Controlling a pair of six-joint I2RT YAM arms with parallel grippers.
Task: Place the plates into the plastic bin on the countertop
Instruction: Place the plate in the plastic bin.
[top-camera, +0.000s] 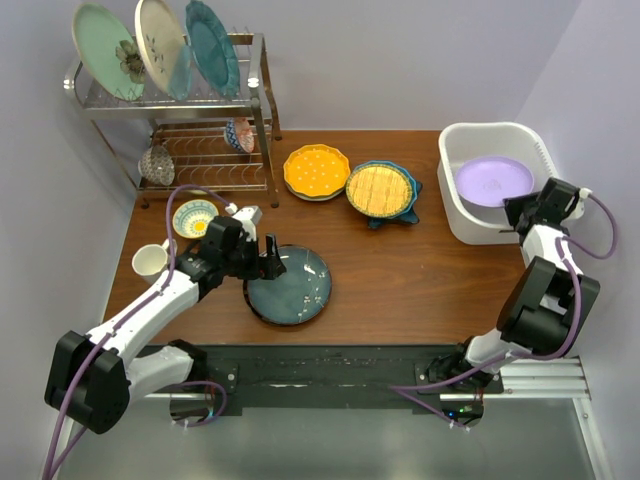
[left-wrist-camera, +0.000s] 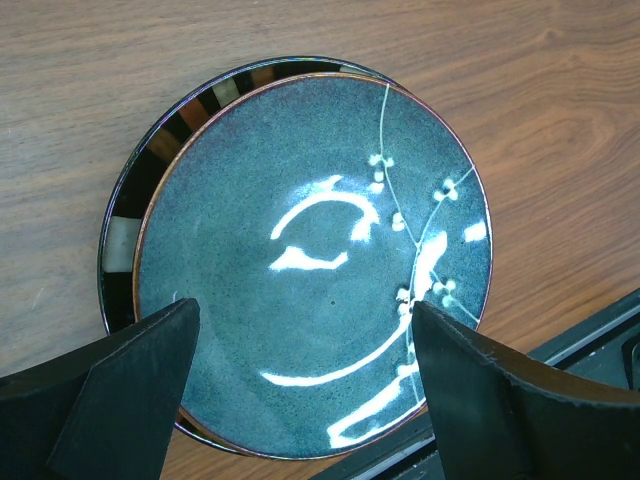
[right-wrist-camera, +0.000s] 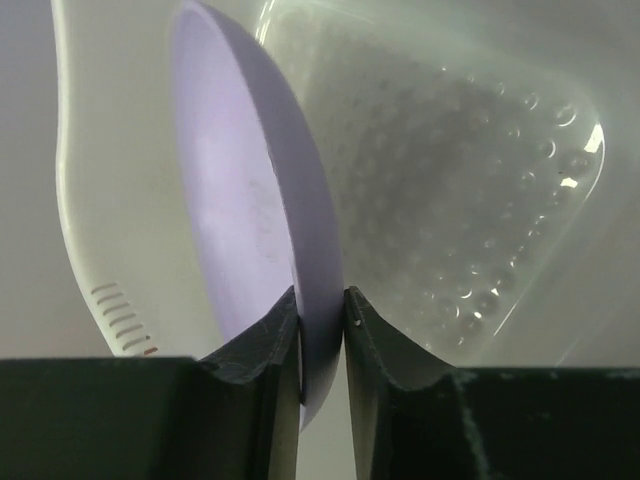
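Between the fingertips of the right gripper (right-wrist-camera: 320, 297) sits the rim of the lilac plate (right-wrist-camera: 250, 200). The right wrist view shows both fingers (right-wrist-camera: 265, 350) pressed against it, one on each face, so the grip is closed on the plate. The plate stands on edge in that view, inside the plastic bin (right-wrist-camera: 450, 180), whose dimpled floor lies beyond the fingers. From above, the plate is seen within the bin's walls with the gripper at its edge, but the pinch itself is hidden.

Beyond the fingertips of the left gripper (left-wrist-camera: 305, 312) lies a grey-blue plate (left-wrist-camera: 300, 250) with a white sprig pattern. Its fingers (left-wrist-camera: 120, 390) stand wide apart and hold nothing, one over each side of the plate's near rim; whether they touch it I cannot tell. The left wrist view shows what the top view barely does: this plate rests off centre on a second, striped-rim plate (left-wrist-camera: 150, 150).

Counted from above:
- one lilac plate in the one bin
- two plates stacked by the left fingers
- between the grippers, one yellow scalloped plate (top-camera: 316, 172) resting on one grey-rimmed plate
- also there, one yellow gridded plate (top-camera: 380, 188) resting on one blue star-shaped plate (top-camera: 405, 217)

That makes seven in all. Three upright plates (top-camera: 160, 45) stand in the wire rack (top-camera: 255, 110), well apart from both grippers.
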